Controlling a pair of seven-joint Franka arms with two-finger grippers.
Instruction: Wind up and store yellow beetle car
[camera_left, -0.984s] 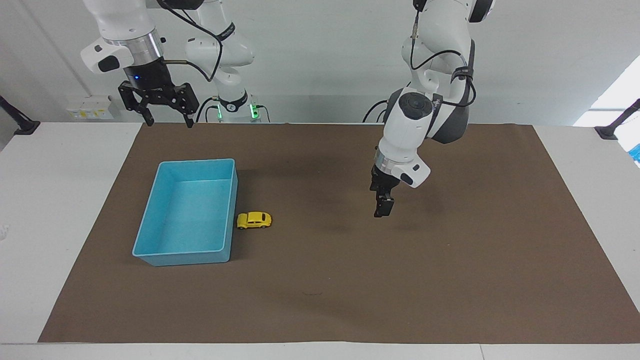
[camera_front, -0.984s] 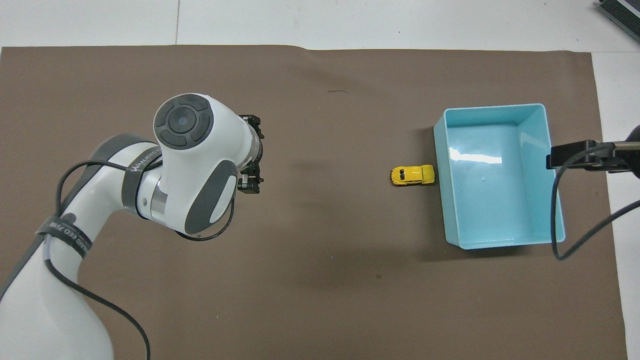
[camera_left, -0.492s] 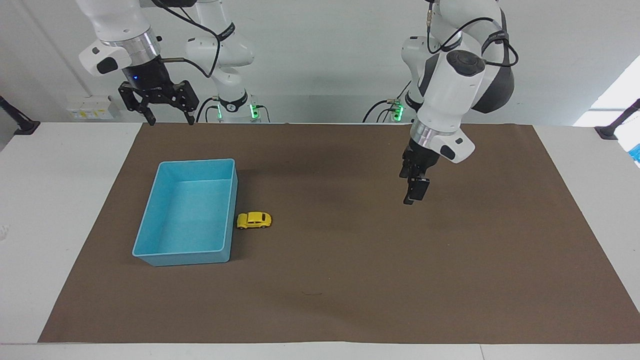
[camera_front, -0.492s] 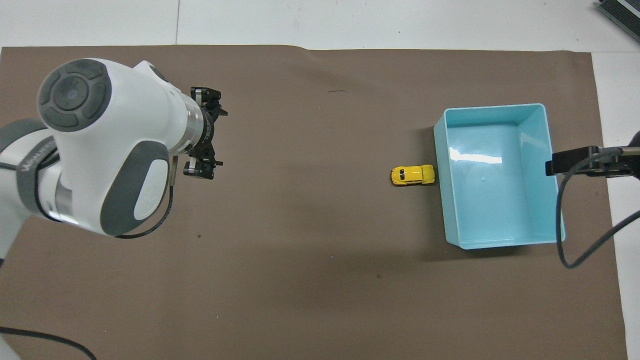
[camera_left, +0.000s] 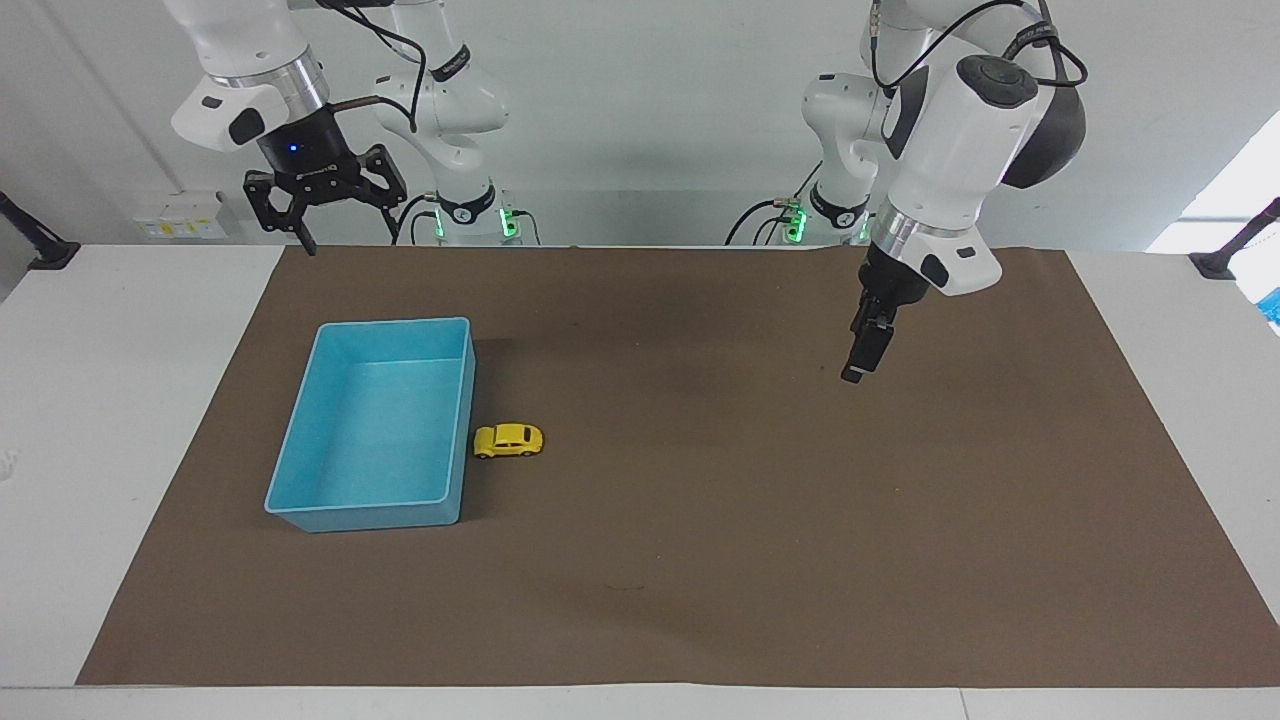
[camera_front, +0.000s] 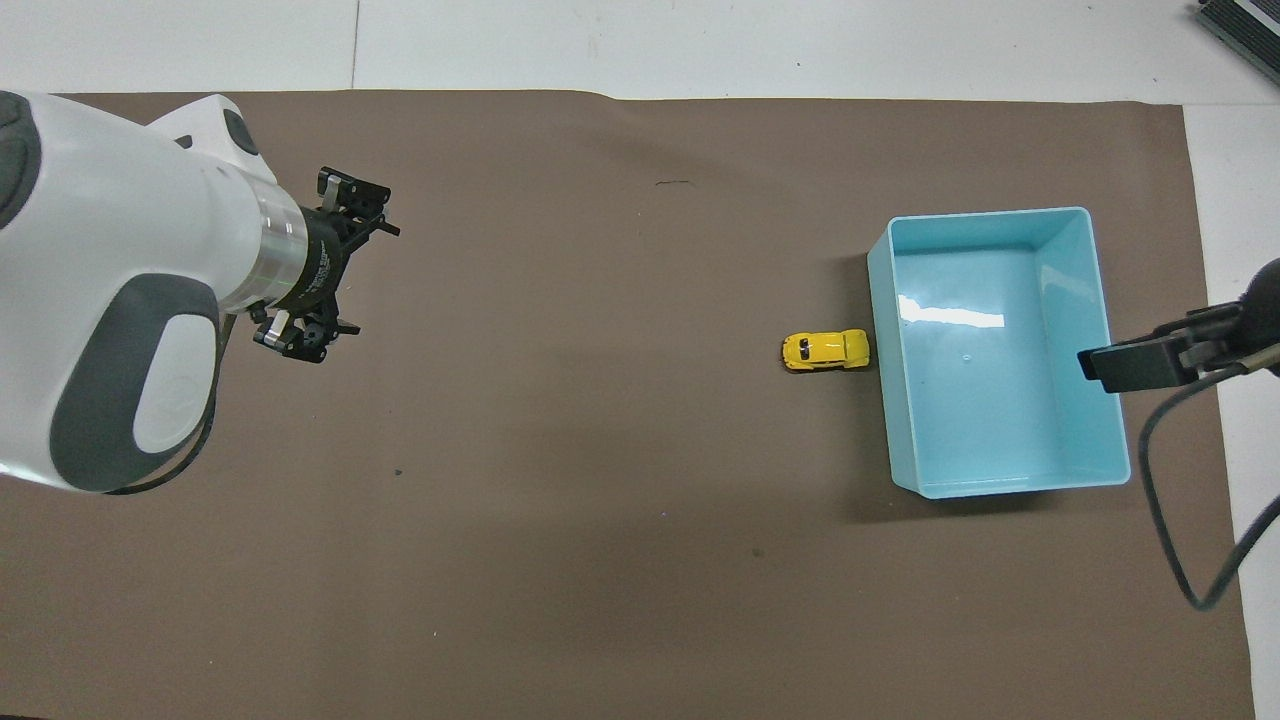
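The yellow beetle car (camera_left: 508, 440) (camera_front: 825, 350) sits on the brown mat (camera_left: 700, 560) (camera_front: 600, 500) on the counter (camera_left: 100, 400), just beside the outer wall of the blue bin (camera_left: 372, 425) (camera_front: 1000, 350), on the bin's side toward the left arm's end. The left gripper (camera_left: 860, 362) (camera_front: 340, 270) hangs in the air over bare mat, well apart from the car, fingers spread and empty. The right gripper (camera_left: 340, 235) is raised over the mat's edge near its base, fingers wide apart, holding nothing.

Glossy plastic bin (camera_front: 1000, 480); matt brown mat (camera_front: 600, 500); shiny car (camera_front: 826, 350).
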